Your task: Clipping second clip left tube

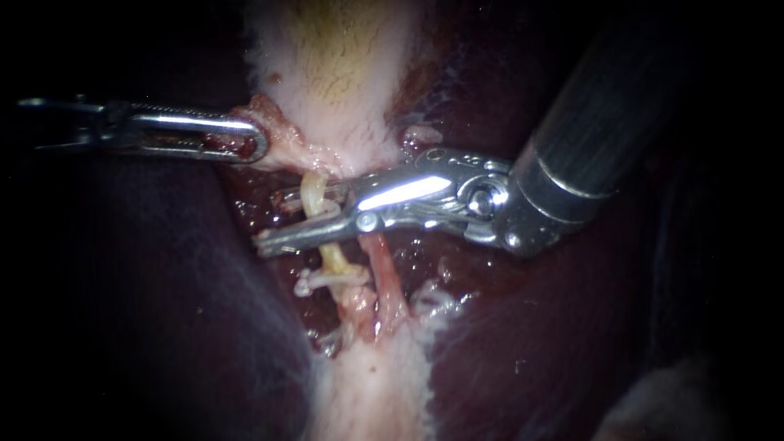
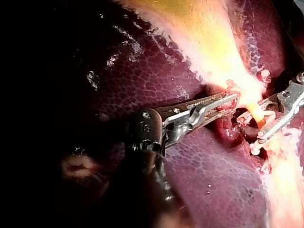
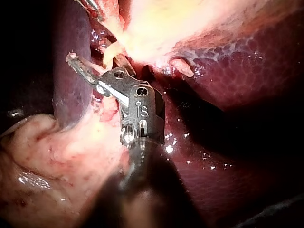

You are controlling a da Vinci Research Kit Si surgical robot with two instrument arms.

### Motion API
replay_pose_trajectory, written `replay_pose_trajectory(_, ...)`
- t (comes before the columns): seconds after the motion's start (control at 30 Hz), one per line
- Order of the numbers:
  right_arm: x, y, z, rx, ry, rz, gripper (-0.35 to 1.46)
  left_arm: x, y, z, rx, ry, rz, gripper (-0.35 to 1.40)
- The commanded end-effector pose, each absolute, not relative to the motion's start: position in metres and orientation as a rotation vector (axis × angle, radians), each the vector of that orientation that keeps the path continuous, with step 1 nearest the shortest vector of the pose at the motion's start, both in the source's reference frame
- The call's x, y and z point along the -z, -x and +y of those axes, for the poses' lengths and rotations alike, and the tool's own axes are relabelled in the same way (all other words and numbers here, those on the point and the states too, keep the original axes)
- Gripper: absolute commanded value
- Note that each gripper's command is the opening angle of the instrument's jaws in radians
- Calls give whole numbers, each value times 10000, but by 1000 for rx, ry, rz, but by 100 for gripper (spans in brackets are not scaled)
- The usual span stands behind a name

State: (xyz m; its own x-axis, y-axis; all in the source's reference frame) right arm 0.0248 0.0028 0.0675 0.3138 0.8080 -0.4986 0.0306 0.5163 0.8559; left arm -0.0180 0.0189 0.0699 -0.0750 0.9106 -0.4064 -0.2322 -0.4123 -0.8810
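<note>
The pale yellow left tube [image 1: 314, 189] runs down from the gallbladder's neck [image 1: 343, 82]; a redder right tube [image 1: 385, 282] lies beside it. My right instrument [image 1: 269, 219] comes in from the upper right, and its jaws stand open around the left tube, one on each side, above a whitish clip [image 1: 327, 279] that sits across that tube. My left instrument [image 1: 255, 144] has its jaws shut on the ragged tissue at the gallbladder's neck. The left wrist view shows this grip [image 2: 232, 99], with the right instrument [image 2: 254, 127] ahead of it astride the tube [image 2: 256, 111].
Dark purple liver [image 1: 531, 343] lies on both sides of the dissected cleft. A strip of pale fatty tissue [image 1: 371, 384] continues below the tubes. In the right wrist view my right instrument [image 3: 88, 64] reaches across pale tissue [image 3: 52, 152] toward the tube [image 3: 109, 52].
</note>
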Motion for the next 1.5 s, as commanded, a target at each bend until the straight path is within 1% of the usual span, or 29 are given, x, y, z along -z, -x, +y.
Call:
replay_pose_trajectory(0.03, -676, -247, 28, -616, -905, 1149, 44, -699, 180, 189, -1637, 1303, -807, -35)
replay_pose_trajectory(0.37, -686, -242, 11, -601, -900, 1152, 43, -699, 180, 189, -1637, 1303, -807, -35)
replay_pose_trajectory(0.67, -698, -232, -18, -531, -930, 1117, 43, -699, 180, 189, -1637, 1303, -807, -35)
replay_pose_trajectory(0.93, -704, -231, -36, -480, -997, 1093, 43, -699, 180, 189, -1637, 1303, -807, -35)
replay_pose_trajectory(1.03, -703, -232, -38, -464, -1010, 1090, 43, -699, 180, 189, -1637, 1303, -807, -35)
replay_pose_trajectory(1.23, -700, -232, -38, -458, -1009, 1089, 44, -698, 180, 189, -1637, 1303, -807, -35)
replay_pose_trajectory(1.5, -693, -237, -43, -459, -1020, 1111, 44, -698, 179, 189, -1638, 1303, -807, -35)
